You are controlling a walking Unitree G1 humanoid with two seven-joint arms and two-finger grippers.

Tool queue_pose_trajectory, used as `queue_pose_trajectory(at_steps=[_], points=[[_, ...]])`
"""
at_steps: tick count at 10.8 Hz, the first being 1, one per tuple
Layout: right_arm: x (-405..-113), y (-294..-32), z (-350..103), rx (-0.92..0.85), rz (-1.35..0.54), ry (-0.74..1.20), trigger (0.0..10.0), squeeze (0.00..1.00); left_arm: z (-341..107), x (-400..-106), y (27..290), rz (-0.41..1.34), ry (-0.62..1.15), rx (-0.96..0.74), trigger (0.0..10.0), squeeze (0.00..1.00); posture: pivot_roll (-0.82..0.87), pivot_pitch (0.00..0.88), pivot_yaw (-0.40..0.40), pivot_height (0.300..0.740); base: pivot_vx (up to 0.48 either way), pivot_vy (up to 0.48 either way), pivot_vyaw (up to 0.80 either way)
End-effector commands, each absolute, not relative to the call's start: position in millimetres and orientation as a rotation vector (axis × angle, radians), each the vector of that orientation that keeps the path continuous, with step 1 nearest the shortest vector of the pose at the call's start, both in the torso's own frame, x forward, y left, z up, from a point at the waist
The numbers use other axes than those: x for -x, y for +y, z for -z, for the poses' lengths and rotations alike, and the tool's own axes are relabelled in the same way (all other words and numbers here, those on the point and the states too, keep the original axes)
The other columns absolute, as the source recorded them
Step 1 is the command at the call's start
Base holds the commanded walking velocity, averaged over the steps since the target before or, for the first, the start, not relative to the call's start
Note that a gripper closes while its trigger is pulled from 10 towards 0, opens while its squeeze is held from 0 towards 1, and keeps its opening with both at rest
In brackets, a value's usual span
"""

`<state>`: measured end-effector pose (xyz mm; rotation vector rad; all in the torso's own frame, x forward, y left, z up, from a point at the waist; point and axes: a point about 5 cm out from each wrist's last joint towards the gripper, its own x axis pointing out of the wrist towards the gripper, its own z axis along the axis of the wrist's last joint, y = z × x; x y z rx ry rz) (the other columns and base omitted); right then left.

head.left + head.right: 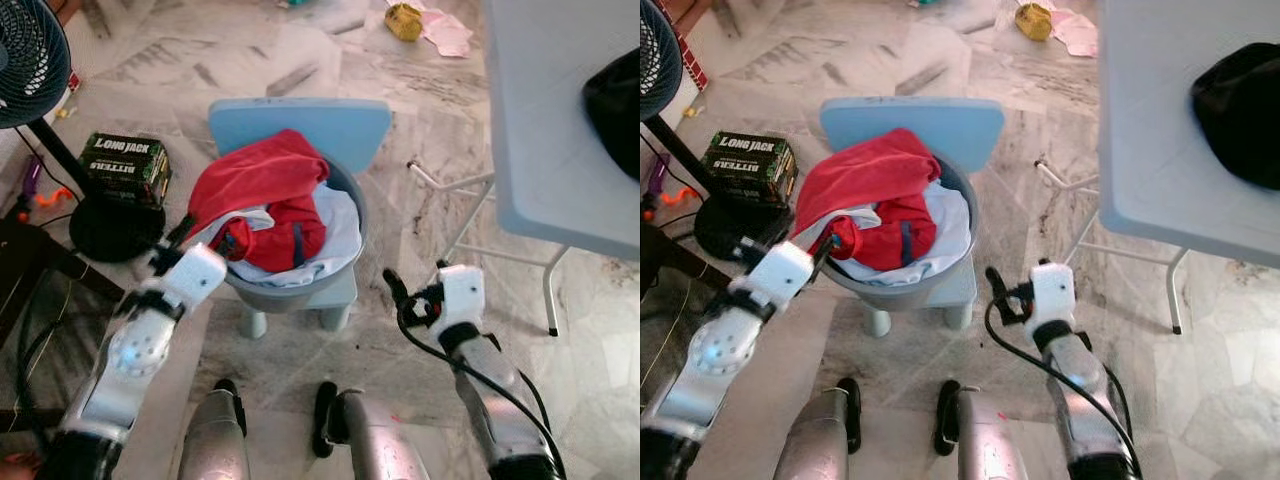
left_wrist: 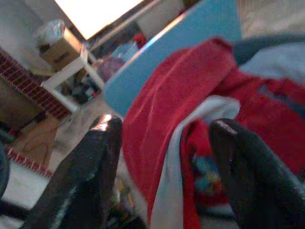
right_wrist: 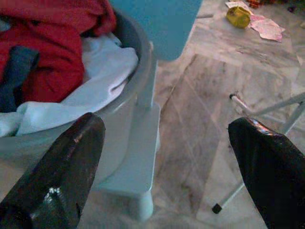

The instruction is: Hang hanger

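A grey basin (image 1: 355,215) stands on a small blue chair (image 1: 330,125), heaped with a red garment (image 1: 255,175) over pale blue cloth (image 1: 338,238). My left gripper (image 1: 172,245) is open at the basin's left rim. In the left wrist view its fingertips (image 2: 107,129) stand on either side of a fold of the red garment (image 2: 162,119), and I cannot tell whether they touch it. My right gripper (image 1: 415,275) is open and holds nothing. It hangs over the floor just right of the chair, and in the right wrist view the right gripper (image 3: 167,124) faces the floor and the chair's edge, with the basin (image 3: 138,71) off to the left.
A white folding table (image 1: 550,130) with a black object (image 1: 615,95) on it stands to the right, its leg (image 1: 550,290) close to my right arm. A standing fan (image 1: 30,60) and a dark green box (image 1: 125,165) are on the left. Marble floor stretches behind the chair.
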<state>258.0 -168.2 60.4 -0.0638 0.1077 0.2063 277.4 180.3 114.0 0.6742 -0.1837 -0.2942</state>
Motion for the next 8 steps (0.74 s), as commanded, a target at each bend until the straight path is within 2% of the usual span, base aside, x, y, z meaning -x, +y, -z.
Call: queue_pose_trajectory(at_steps=[1, 3, 5, 6, 8], points=[[-251, -174, -57, 0.078, -0.193, 0.122, 10.0, 0.00, -108, -278, 169, 0.378, -0.174, -0.610, 10.0, 1.00, 0.02, 0.233, -0.099, 0.740, 0.000, 0.000, 0.00], [-239, -179, -55, 0.113, -0.183, 0.142, 10.0, 0.00, -99, -283, 154, 0.490, -0.127, -0.541, 10.0, 1.00, -0.01, 0.261, -0.107, 0.740, 0.000, 0.000, 0.00], [-207, -203, -53, 0.154, -0.124, 0.188, 10.0, 0.00, -84, -285, 134, 0.655, -0.082, -0.587, 10.0, 1.00, -0.08, 0.319, -0.121, 0.740, 0.000, 0.000, 0.00], [-190, -213, -56, 0.161, -0.097, 0.209, 10.0, 0.00, -78, -287, 131, 0.693, -0.065, -0.601, 10.0, 0.00, -0.11, 0.350, -0.123, 0.740, 0.000, 0.000, 0.00], [-139, -231, -60, 0.137, -0.054, 0.307, 10.0, 0.00, -63, -286, 143, 0.701, -0.013, -0.675, 10.0, 0.00, -0.18, 0.411, -0.128, 0.740, 0.000, 0.000, 0.00]])
